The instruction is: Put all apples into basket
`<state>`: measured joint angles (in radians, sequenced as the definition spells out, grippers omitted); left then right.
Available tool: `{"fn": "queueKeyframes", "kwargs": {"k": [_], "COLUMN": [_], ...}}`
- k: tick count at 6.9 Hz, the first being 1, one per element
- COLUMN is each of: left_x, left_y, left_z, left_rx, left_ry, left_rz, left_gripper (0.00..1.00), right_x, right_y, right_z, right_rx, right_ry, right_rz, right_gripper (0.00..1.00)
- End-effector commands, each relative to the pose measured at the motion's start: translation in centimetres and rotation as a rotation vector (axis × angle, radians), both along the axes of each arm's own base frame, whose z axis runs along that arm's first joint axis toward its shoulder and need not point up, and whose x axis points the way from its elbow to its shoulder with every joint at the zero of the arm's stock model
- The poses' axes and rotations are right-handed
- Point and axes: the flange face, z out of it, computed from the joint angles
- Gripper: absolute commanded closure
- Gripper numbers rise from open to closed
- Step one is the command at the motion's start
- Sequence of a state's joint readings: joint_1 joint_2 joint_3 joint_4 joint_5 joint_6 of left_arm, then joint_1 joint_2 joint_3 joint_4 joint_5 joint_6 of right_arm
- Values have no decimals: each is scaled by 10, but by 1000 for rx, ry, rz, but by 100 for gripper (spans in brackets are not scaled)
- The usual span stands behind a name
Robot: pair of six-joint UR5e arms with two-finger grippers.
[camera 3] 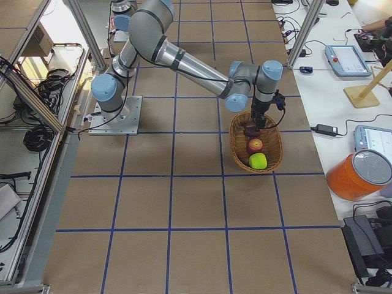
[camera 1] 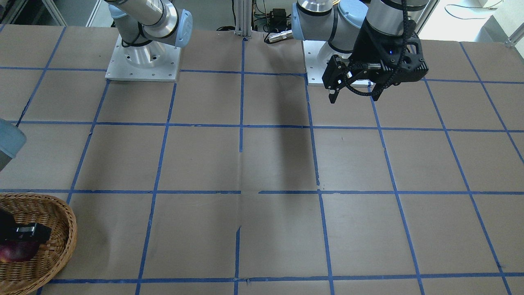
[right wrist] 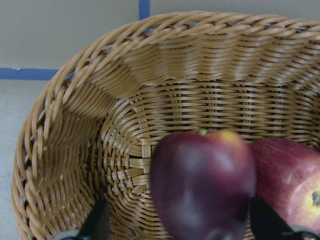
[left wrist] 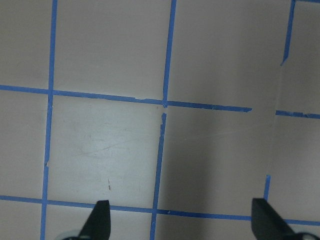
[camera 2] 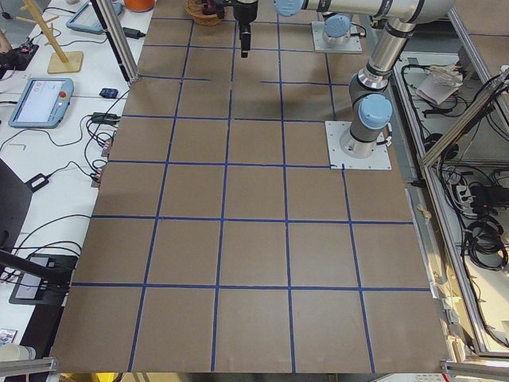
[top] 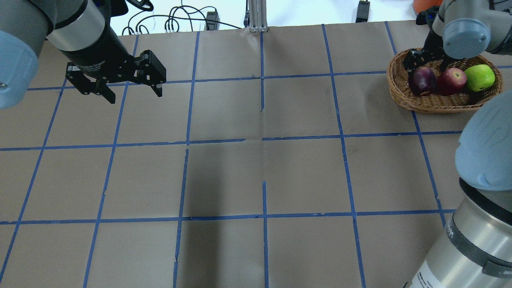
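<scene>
In the overhead view's upper right corner, the wicker basket (top: 424, 105) sits on the brown paper-covered desk (top: 256, 180), and all three apples lie inside it in a row. The dark maroon apple (top: 422, 80) is at the left end and the red apple (top: 452, 80) in the middle, touching it. The lime-green apple (top: 479, 77) is at the right end, just beside the red one.

The right hand (top: 429, 64) hangs over the basket's left end, above the maroon apple. Its wrist camera shows the two fingertips (right wrist: 97, 222) spread wide at the lower corners of the frame, with the maroon apple between them and against the right one.

The left hand (top: 134, 96) hovers over bare desk in the upper left of the overhead view, well apart from the basket. Its fingers are spread and empty above the blue tape (top: 188, 116) grid.
</scene>
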<state>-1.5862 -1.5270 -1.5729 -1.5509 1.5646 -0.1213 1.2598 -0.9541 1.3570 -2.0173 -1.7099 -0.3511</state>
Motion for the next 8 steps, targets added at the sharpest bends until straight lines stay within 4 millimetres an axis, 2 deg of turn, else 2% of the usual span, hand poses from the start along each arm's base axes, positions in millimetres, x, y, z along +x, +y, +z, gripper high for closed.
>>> {"fn": "queueKeyframes", "kwargs": {"k": [1, 2, 3, 4, 5, 6, 7, 8], "left_x": [0, 0, 0, 0, 0, 0, 0, 0], "left_y": [0, 0, 0, 0, 0, 0, 0, 0], "left_z": [1, 1, 1, 1, 1, 1, 0, 0], "left_rx": [-1, -1, -1, -1, -1, -1, 0, 0], "left_ry": [0, 0, 0, 0, 0, 0, 0, 0], "left_rz": [0, 0, -2, -2, -2, -2, -3, -3], "left_gripper": [0, 0, 0, 0, 0, 0, 0, 0], "right_x": [7, 22, 63, 114, 177, 230, 270, 278], "right_y": [16, 33, 56, 81, 100, 127, 151, 175], "right_z": [36, 80, 124, 160, 183, 196, 202, 207], "right_rx": [40, 33, 42, 46, 27, 43, 50, 99], "right_ry": [-20, -23, -101, -157, -149, -147, -141, -135], "right_rz": [1, 8, 20, -75, -70, -102, -139, -129], "right_gripper": [0, 0, 0, 0, 0, 0, 0, 0]}}
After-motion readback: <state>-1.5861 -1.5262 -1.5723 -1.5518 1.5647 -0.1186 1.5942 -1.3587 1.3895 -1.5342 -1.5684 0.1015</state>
